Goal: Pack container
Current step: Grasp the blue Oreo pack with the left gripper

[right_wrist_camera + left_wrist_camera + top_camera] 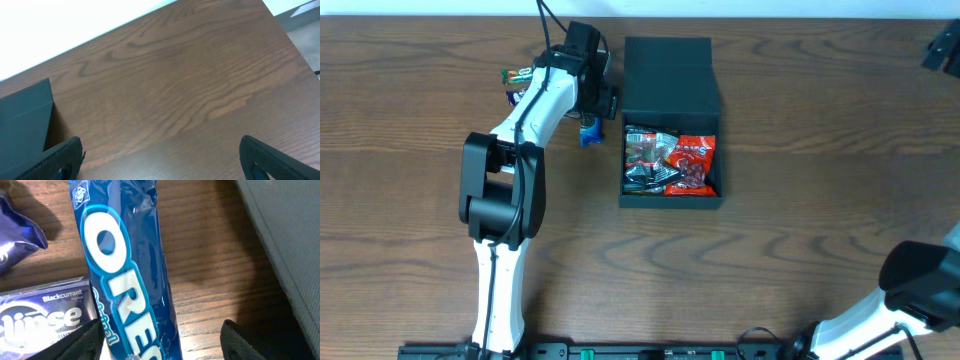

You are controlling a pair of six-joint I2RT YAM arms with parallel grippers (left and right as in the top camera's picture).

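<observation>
The dark container (670, 201) sits open at the table's middle, its lid flap (668, 75) lying back. A silver-black packet (647, 160) and a red packet (694, 163) lie inside. My left gripper (590, 118) hovers just left of the container over a blue Oreo packet (589, 134). In the left wrist view the open fingers (162, 345) straddle the Oreo packet (125, 265), apart from it on the right side. My right gripper (160, 160) is open and empty above bare table; a corner of the container (25, 120) shows at its left.
A purple Eclipse mint pack (42, 312) lies beside the Oreo packet, with a purple wrapper (15, 235) further off. More small snacks (518, 80) lie left of the left arm. The right arm's base (910, 290) is at the lower right.
</observation>
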